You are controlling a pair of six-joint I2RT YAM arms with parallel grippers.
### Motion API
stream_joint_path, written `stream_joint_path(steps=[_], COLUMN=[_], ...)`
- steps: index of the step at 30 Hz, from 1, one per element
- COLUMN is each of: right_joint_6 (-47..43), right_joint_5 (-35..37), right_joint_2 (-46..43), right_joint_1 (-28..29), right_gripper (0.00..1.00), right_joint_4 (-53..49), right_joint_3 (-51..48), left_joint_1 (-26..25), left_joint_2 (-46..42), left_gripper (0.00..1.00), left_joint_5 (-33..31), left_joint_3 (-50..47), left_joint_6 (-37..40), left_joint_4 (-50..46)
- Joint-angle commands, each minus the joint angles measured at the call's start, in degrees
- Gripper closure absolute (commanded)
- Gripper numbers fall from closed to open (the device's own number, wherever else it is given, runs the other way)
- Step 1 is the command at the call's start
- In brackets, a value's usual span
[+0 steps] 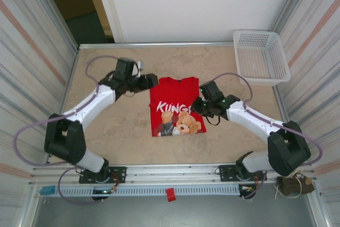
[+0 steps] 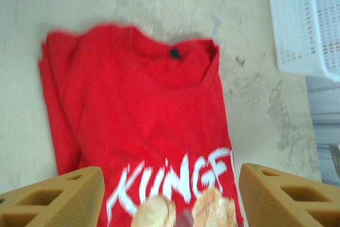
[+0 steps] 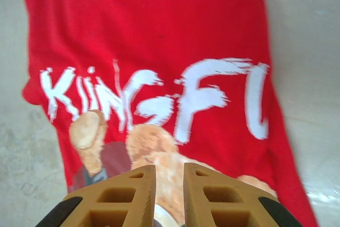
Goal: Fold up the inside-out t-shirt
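Robotics lab test cell. Evidence: left arm (image 1: 93, 104) and right arm (image 1: 255, 120) bolted to aluminium rail (image 1: 175, 171) at edge of stone-patterned table (image 1: 117, 131); ribbed side panels (image 1: 32, 51); looped cable (image 1: 21, 131); plain white wall (image 1: 202, 3).

In the left wrist view the whole picture is soft with blur, and the t-shirt (image 2: 138, 115) is cut by the bottom edge — its print stops unfinished there. The basket (image 2: 303, 25) runs out at the upper right corner. In the right wrist view the fingers (image 3: 114, 198) of the right gripper (image 3: 169, 169) cover the lower print; whether cloth is pinched between them cannot be told.
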Motion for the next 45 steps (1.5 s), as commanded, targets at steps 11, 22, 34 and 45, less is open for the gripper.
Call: stream_joint_path(steps=[11, 22, 34, 45], right_joint_6=[1.1, 1.2, 2.6, 2.9], right_joint_5=[0.5, 1.1, 2.9, 3.6], right_joint_2=[6.7, 9.2, 11.8, 11.3], right_joint_1=[2.4, 2.6, 2.7, 2.9], right_gripper=[0.82, 0.83, 0.83, 0.84], right_joint_4=[2.7, 3.2, 2.8, 2.2], right_joint_3=[-5.3, -6.5, -7.6, -7.7], left_joint_1=[1.6, 2.2, 5.4, 5.6], left_joint_2=[22.2, 27.4, 26.0, 27.9], left_gripper=[0.46, 0.76, 1.0, 0.6], left_joint_5=[-0.8, -1.3, -0.9, -0.7], left_joint_3=[11.0, 13.8, 15.9, 15.3], left_joint_6=[7.4, 7.7, 8.8, 8.1], left_joint_4=[-7.3, -6.0, -4.8, -4.5])
